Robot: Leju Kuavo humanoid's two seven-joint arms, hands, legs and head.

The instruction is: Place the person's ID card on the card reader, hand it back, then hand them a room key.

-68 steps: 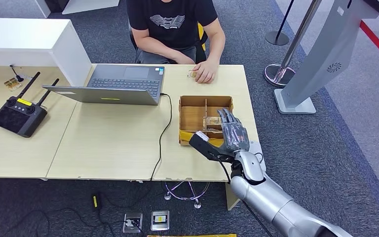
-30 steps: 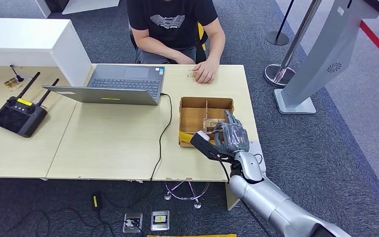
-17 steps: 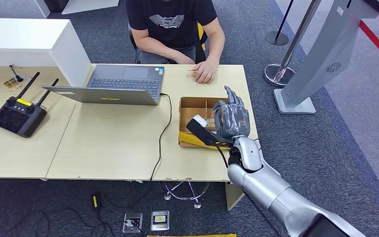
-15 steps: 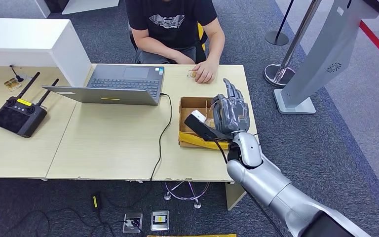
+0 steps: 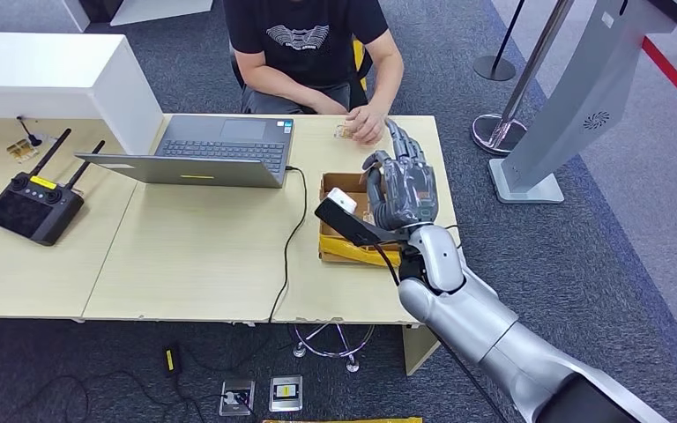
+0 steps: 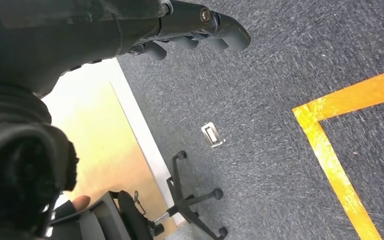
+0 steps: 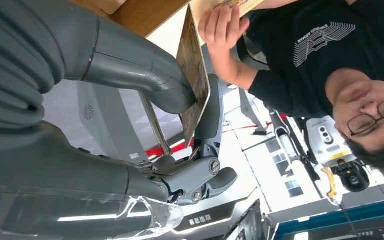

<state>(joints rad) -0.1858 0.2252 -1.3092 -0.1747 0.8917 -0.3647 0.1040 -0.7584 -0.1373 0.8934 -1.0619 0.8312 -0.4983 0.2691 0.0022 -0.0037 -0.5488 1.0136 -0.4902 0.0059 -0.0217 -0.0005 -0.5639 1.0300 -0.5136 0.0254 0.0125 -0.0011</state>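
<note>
The right hand [image 5: 403, 187] is raised over the far end of the wooden box [image 5: 335, 189], reaching toward the person's hand [image 5: 368, 123] at the table's far edge. In the right wrist view a thin brown card [image 7: 194, 75] is pinched between the thick thumb [image 7: 135, 75] and a darker finger [image 7: 211, 120]; the thumb presses one flat face and the finger backs the other. Beyond the fingertips, the person's hand [image 7: 225, 27] waits close by, not touching the card.

From its place in the task, the card is probably the room key, though the print on it is too small to read. It looks light, stiff and flat, with smooth faces that could slip out of a loose pinch. The hold sits near one end, leaving the far end free, which would suit the person taking it by that free edge. A firm but gentle squeeze across the faces should do; twisting could bend or snap it.

The left hand [image 6: 80, 30] hangs over the grey carpet [image 6: 280, 60] with its fingers open and nothing between them. Near the person's fingers on the table lies a small object [image 5: 344, 132], too small to identify.
</note>
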